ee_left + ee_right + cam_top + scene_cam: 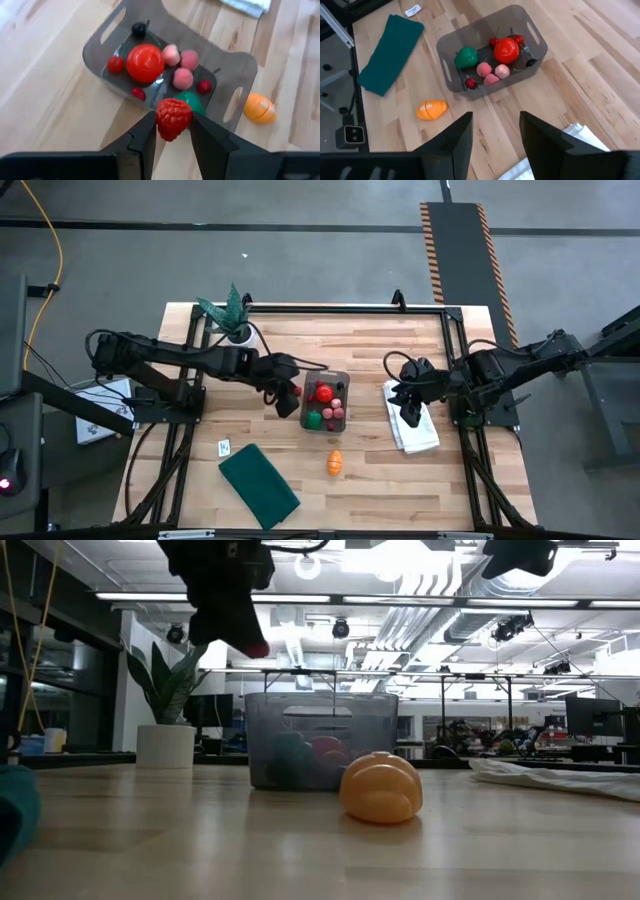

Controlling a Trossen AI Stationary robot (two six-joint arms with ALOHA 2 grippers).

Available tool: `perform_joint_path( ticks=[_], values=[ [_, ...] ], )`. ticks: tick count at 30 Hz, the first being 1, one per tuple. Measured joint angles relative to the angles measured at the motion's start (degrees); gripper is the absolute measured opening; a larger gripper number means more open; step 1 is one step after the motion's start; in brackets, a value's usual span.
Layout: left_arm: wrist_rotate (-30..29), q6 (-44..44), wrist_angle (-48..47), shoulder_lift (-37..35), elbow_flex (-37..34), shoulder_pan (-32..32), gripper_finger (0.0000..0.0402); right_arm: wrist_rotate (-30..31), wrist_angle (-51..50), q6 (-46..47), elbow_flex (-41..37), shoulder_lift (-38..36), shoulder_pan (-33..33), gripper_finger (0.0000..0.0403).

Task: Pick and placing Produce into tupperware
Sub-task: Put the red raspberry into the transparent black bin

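Tupperware (346, 379) of clear grey-tinted plastic, near the middle of the wooden table (370, 480), upright and open at the top. Inside: red ball (145, 62), green round piece (465, 57), three pink pieces (180, 67), several small red berries (115, 64) and one dark berry (138, 29).

Left gripper (289, 393) raised above the table just beside the container's left wall, jaws pinching a red raspberry (173, 118) between the two dark fingers (145, 141); berry clear of the table and outside the rim in the left wrist view.

Orange piece (335, 462) lying on the bare wood, apart from the container, toward the near edge of the table; in the low view in front of the container.

Right gripper (410, 408) above the folded white cloth (420, 432) toward the right edge of the table, jaws spread and holding nothing.

Dark green cloth (259, 486) lying flat toward the near left corner, with a small white tag (224, 447) just beside it. Potted spiky plant (231, 315) standing at the far edge, left of centre, behind the left arm.
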Motion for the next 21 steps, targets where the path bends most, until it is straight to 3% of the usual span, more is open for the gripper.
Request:
perform_joint_path(
  ticks=[7, 21],
  values=[
    [0.35, 4.61, 3.82, 1.39, 0.05, 0.85, 0.0106, -0.02, 0.05, 0.00, 0.00, 0.02, -0.94, 0.0153],
    [5.45, 5.40, 10.69, 8.37, 0.15, 1.10, 0.0106, -0.02, 0.77, -0.07, 0.00, 0.04, -1.97, 0.0153]
  ],
)
